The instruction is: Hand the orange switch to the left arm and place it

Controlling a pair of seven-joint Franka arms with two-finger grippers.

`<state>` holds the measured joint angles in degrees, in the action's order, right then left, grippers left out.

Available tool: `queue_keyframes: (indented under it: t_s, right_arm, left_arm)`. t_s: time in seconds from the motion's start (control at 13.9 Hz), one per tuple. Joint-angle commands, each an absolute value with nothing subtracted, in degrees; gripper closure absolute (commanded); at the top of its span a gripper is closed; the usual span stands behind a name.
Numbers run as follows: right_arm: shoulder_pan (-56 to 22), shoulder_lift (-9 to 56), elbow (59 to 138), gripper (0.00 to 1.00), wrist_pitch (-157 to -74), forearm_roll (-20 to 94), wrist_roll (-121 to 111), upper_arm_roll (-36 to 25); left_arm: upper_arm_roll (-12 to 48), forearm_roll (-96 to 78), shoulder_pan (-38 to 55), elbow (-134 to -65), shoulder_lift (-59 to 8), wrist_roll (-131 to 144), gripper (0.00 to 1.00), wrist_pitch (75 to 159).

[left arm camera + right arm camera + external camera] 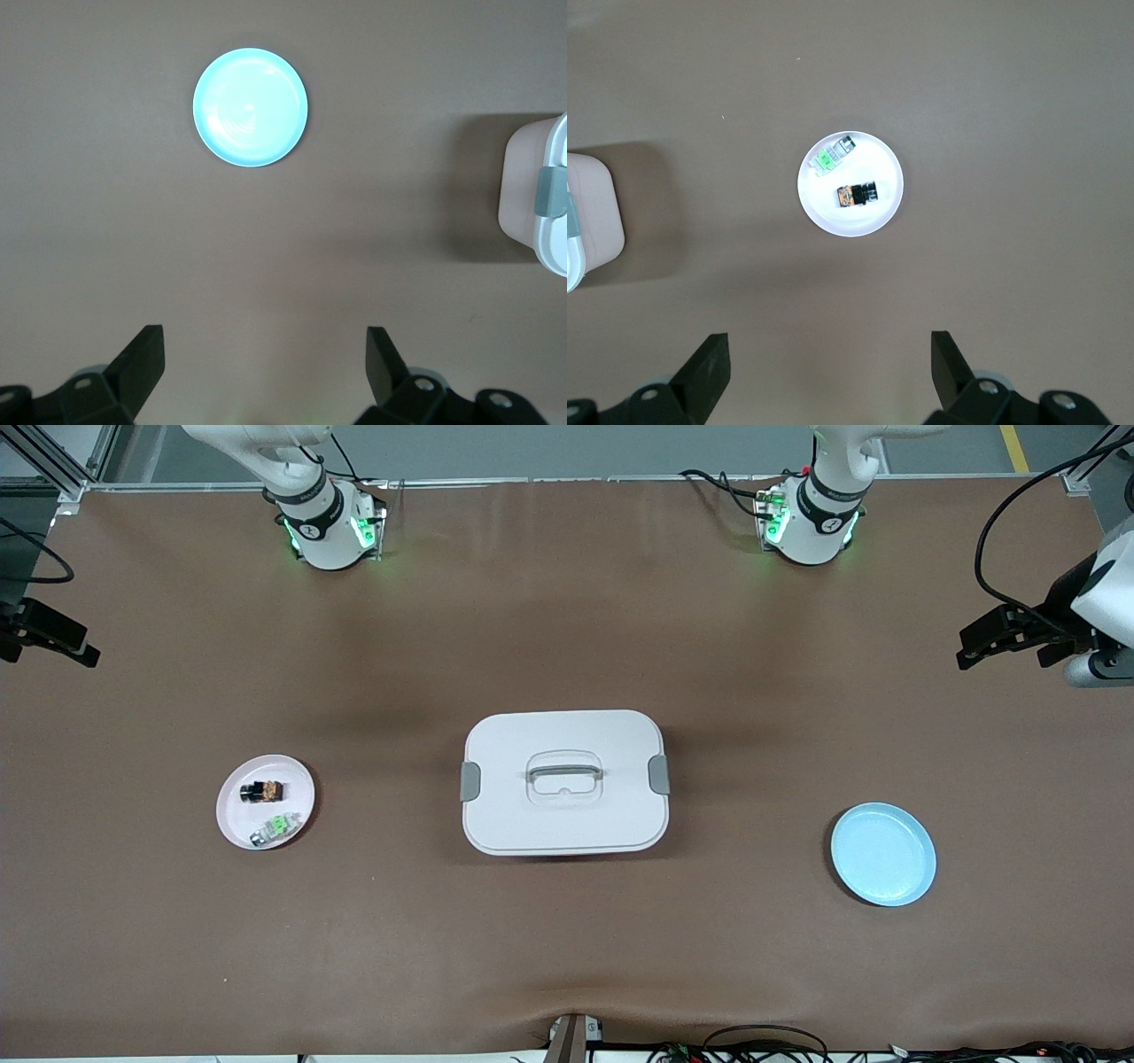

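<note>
The box (pixel 564 782) sits in the middle of the brown tabletop (pixel 567 939), lid on, grey latches at both ends, grey handle on top. Toward the right arm's end lies a white plate (pixel 232 824), and on it the orange switch (pixel 263 790), lying flat, with a small green-and-silver part (pixel 273 829) just beside it on the same plate, nearer the front camera. The two parts are close but apart. Toward the left arm's end lies a light blue plate (pixel 884 854), nothing on it.

Both arms are up high and waiting. The right gripper (pixel 831 354) hangs over bare tabletop near the white plate, fingers (pixel 709 365) spread wide, holding nothing; in the right wrist view the switch (pixel 858 192) and the green part (pixel 835 153) are seen well clear of those fingers, and a corner of the box (pixel 592 217) peeks in at the edge. The left gripper (pixel 264 354) hangs over bare tabletop near the blue plate (pixel 251 107), fingers (pixel 383 359) likewise spread wide and empty, with the box's end and one grey latch (pixel 551 191) at the edge of the left wrist view. In the front view the left gripper (pixel 997 638) shows at the frame's edge, and the right gripper (pixel 44 640) at the other.
</note>
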<state>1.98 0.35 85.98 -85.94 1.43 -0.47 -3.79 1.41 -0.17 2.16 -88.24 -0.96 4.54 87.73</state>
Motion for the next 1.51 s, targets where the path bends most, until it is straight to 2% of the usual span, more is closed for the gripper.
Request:
queue_keyframes:
  t_s: [0.0,0.43,0.65,0.86,1.15,1.44]
  right_arm:
    - [2.29,-1.23,87.45,0.0,-86.57,1.06,0.18,-3.52]
    - [3.25,-0.79,87.45,0.0,-84.56,0.88,0.26,-3.6]
    - [5.27,3.6,86.49,0.0,-82.36,0.26,-0.26,-3.6]
    - [4.22,5.62,86.22,0.0,-82.79,-4.12,-0.26,-3.25]
    - [5.27,10.88,85.7,0.0,-83.85,-4.14,-0.35,-3.34]
    - [6.24,11.6,86.22,0.0,-85.78,-0.53,-1.14,-3.43]
  left_arm:
    - [1.49,-0.53,1.93,-87.63,-1.23,3.6,0.0,86.75]
    - [1.49,-0.62,1.76,-87.36,-1.23,3.43,0.0,86.75]
    - [1.49,-0.7,1.93,-87.36,-1.23,3.43,0.0,86.75]
    - [1.49,-0.62,2.02,-87.36,-1.23,3.43,0.0,86.75]
    - [1.49,-0.62,1.76,-87.1,-1.23,3.43,0.0,86.75]
    - [1.49,-0.53,2.11,-87.1,-1.23,3.43,0.0,86.75]
